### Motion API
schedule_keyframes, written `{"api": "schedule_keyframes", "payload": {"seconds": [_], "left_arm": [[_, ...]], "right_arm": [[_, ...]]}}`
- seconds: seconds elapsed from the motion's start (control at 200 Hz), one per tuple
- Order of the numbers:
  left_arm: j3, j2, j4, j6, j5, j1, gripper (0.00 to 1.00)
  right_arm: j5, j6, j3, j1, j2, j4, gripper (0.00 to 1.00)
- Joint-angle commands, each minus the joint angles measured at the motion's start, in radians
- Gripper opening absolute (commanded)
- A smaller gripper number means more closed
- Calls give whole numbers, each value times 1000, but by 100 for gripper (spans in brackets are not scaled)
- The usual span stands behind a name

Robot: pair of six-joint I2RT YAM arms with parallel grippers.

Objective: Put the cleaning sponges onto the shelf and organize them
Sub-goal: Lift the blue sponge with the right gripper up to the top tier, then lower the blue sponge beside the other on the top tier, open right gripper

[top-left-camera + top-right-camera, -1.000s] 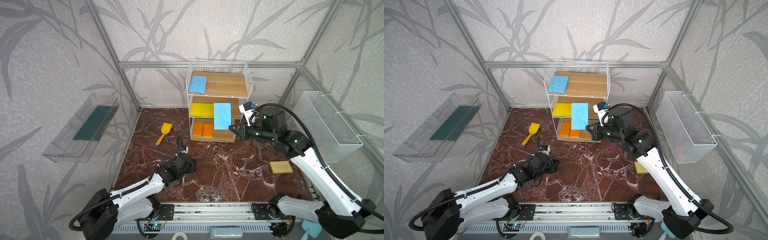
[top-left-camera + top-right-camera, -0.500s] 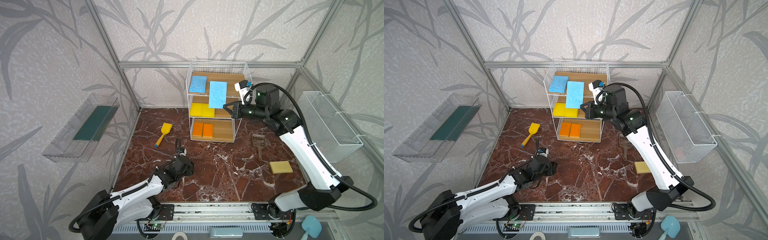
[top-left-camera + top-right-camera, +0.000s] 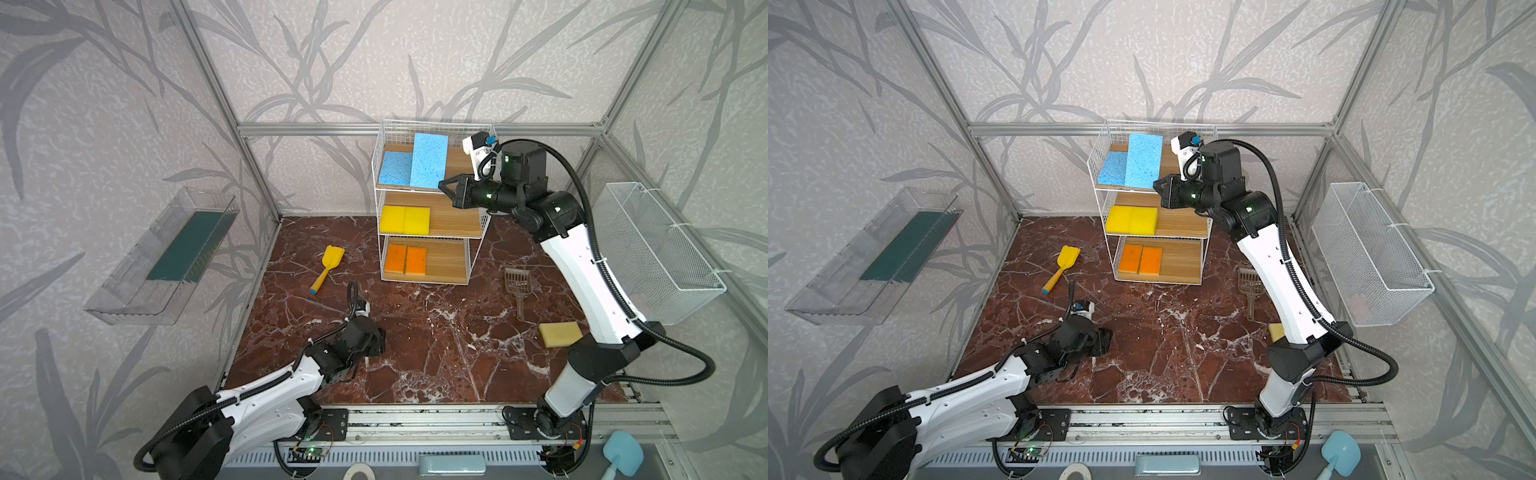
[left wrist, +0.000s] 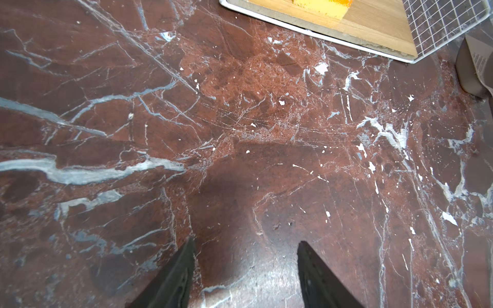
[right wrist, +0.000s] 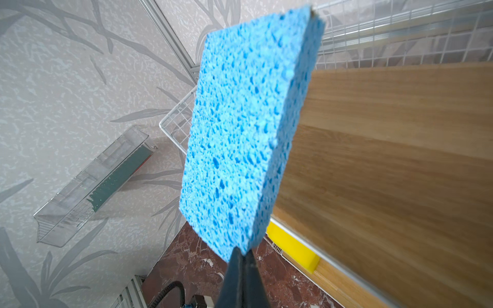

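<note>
Left wrist view, nearest item: left gripper (image 4: 246,241), jaws parted with nothing between them, low over the bare marble floor (image 4: 240,120).

Floor items in both top views, front to back:
- beige-faced sponge (image 3: 560,333), lying flat near the right arm's base, well apart from the shelf.
- brown scoop (image 3: 517,282), just behind that sponge, handle toward the front.
- yellow shovel (image 3: 328,266), left of the shelf, blue handle tip toward the front.

Shelf (image 3: 451,259), at the back of the floor, three wooden tiers:
- bottom tier: two orange sponges (image 3: 395,257), side by side at the left end.
- middle tier: two yellow sponges (image 3: 392,219), touching, at the left end.
- top tier: flat blue sponge (image 3: 395,168) at the left end.

Right gripper (image 5: 241,250), jaws pinched on the lower edge of the held blue sponge (image 5: 248,128), which stands upright over the top tier, just right of the flat one. Contact with the board cannot be told.

Side walls: clear tray (image 3: 166,253) left, mesh basket (image 3: 656,249) right.
</note>
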Motion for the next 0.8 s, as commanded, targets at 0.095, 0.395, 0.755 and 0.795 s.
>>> {"api": "schedule_keyframes", "payload": {"seconds": [0.095, 0.395, 0.755, 0.795], "left_arm": [[-15, -14, 8, -17, -8, 4, 63], [5, 5, 0, -5, -8, 4, 63], [20, 17, -11, -2, -7, 5, 63], [20, 17, -12, -2, -8, 5, 63]], "right_arm": [[18, -24, 128, -18, 67, -87, 0], [7, -18, 153, -41, 104, -102, 0], [-26, -13, 238, -55, 178, -145, 4], [-30, -13, 251, -57, 187, -151, 4]]}}
